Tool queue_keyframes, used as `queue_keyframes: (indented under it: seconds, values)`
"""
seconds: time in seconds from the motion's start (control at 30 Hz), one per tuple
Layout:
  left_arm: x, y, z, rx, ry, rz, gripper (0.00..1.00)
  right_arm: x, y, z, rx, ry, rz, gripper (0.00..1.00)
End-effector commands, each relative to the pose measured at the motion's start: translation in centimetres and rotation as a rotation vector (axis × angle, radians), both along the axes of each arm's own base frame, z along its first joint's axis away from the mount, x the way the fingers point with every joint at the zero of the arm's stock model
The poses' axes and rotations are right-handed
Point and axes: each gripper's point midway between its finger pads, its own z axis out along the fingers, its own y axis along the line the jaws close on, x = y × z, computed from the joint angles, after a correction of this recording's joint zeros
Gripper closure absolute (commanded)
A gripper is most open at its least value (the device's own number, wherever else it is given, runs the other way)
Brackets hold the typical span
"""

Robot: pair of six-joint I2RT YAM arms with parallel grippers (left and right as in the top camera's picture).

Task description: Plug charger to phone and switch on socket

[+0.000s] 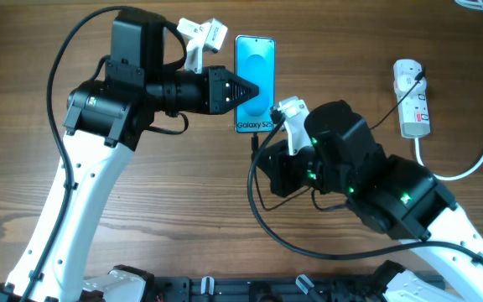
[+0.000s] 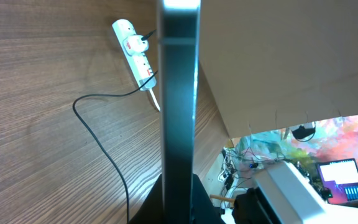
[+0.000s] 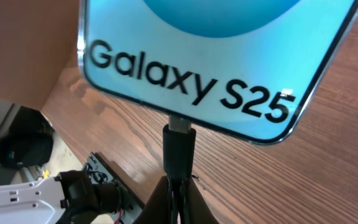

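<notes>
The phone (image 1: 255,77) has a cyan screen reading "Galaxy S25" and is held up in the air over the table's far middle. My left gripper (image 1: 258,91) is shut on the phone's left edge; in the left wrist view the phone (image 2: 179,93) shows edge-on between the jaws (image 2: 179,205). My right gripper (image 1: 268,134) is shut on the charger's small dark plug (image 3: 179,146), which touches the port at the phone's bottom edge (image 3: 216,68). The thin black charger cable (image 2: 101,130) runs to the white socket strip (image 1: 412,99) at the far right; the strip also shows in the left wrist view (image 2: 135,53).
A thick white cord (image 1: 476,164) loops from the socket strip toward the right edge. A white camera mount (image 1: 204,38) sits on the left wrist beside the phone. Bare wooden table lies to the left and in front.
</notes>
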Motion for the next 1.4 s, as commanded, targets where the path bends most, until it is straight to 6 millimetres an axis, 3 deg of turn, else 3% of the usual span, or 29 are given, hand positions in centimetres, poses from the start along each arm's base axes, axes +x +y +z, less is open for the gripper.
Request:
queue_keyframes:
  seconds: [0.0, 0.23, 1.37]
  values:
    - [-0.39, -0.36, 0.45, -0.016, -0.013, -0.030, 0.96, 0.25, 0.29, -0.32, 0.001, 0.021, -0.010, 0.96]
    - [0.37, 0.09, -0.06, 0.024, -0.035, 0.009, 0.96, 0.23, 0.28, -0.33, 0.000, 0.022, -0.010, 0.96]
    - [0.19, 0.10, -0.27, 0.030, -0.024, 0.008, 0.96, 0.44, 0.42, -0.08, 0.009, 0.009, -0.011, 0.95]
